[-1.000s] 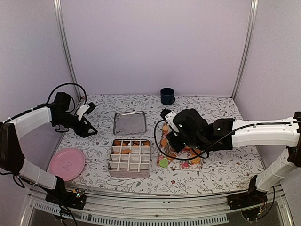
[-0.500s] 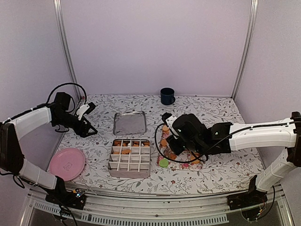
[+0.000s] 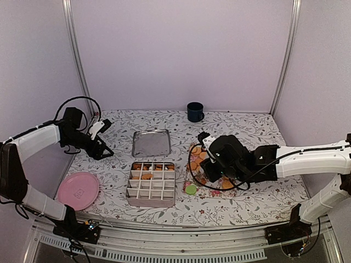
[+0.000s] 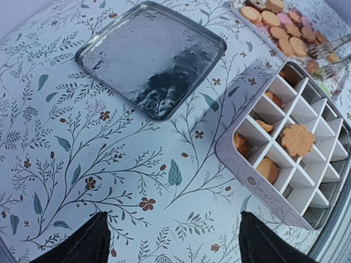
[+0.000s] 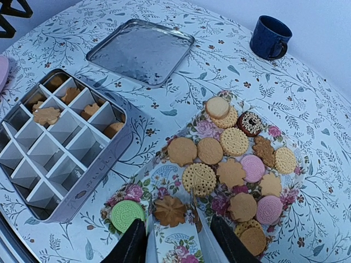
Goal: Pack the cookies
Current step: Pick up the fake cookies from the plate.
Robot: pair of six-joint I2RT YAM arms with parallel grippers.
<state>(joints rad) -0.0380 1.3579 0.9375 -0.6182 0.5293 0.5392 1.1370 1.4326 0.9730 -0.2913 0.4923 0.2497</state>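
Cookies [image 5: 235,141] lie spread on a floral tray [image 5: 176,242]: tan, pink, one dark brown and one green [image 5: 127,215]. My right gripper [image 5: 171,200] is low over the tray's near end. Its thin fingers stand open on either side of a brown flower-shaped cookie [image 5: 170,211] that lies flat on the tray. From above, the right gripper [image 3: 204,176] sits just right of the divided box [image 3: 151,183]. The box's back compartments hold several tan cookies [image 4: 298,139]. My left gripper [image 4: 175,241] hangs open over bare cloth at the far left [image 3: 101,148], holding nothing.
A silver lid [image 3: 151,142] lies flat behind the box. A blue mug [image 3: 194,112] stands at the back. A pink plate [image 3: 78,190] rests at the near left. The box's near compartments [image 5: 46,189] hold nothing.
My right arm has shifted to the right and slightly nearer over the tray, and its fingers have spread a little. The left arm has not moved.
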